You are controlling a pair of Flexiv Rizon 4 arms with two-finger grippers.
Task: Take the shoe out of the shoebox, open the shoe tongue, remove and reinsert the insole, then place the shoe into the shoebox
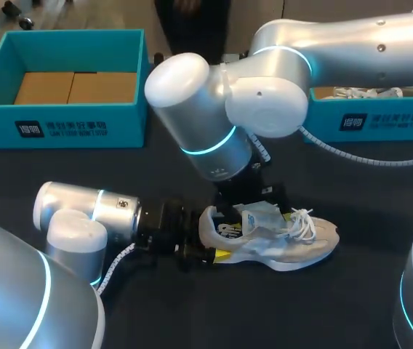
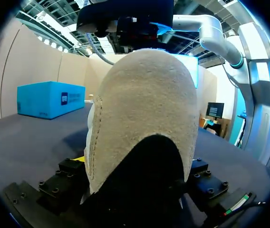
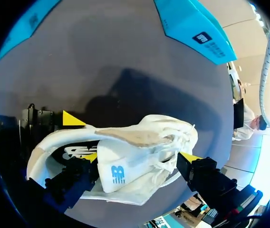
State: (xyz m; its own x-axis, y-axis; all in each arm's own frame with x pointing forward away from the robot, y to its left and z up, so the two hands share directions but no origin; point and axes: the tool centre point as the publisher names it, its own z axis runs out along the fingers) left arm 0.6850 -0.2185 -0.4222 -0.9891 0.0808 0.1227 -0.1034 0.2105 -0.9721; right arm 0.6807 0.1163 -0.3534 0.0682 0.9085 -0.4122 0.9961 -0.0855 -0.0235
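- Shoe (image 1: 279, 240), pale beige with white laces (image 1: 305, 222), sits on its sole on the dark table (image 1: 337, 305), outside both boxes, with its toe toward my right side.
- Left gripper (image 1: 214, 236) comes in low from my left and is at the back of the shoe. The heel (image 2: 144, 118) fills the gap between its two fingers, one yellow tip on each flank, so it is clamped on the shoe.
- Right gripper (image 3: 139, 157) hangs over the mouth of the shoe from above, its arm coming in from the upper right of the head view.
- Its fingers stand wide apart and grip nothing. The tongue (image 3: 116, 173), with a blue mark on it, is lifted up between them. One yellow tip is at the tongue's edge and the other is by the laces; whether either one presses on the shoe cannot be told.
- Teal shoebox (image 1: 61, 127) stands at the far left of the table, well apart from the shoe, with brown cardboard (image 1: 75, 87) on its floor.
- Second teal shoebox (image 1: 381, 120) stands at the far right, partly hidden behind the right arm.
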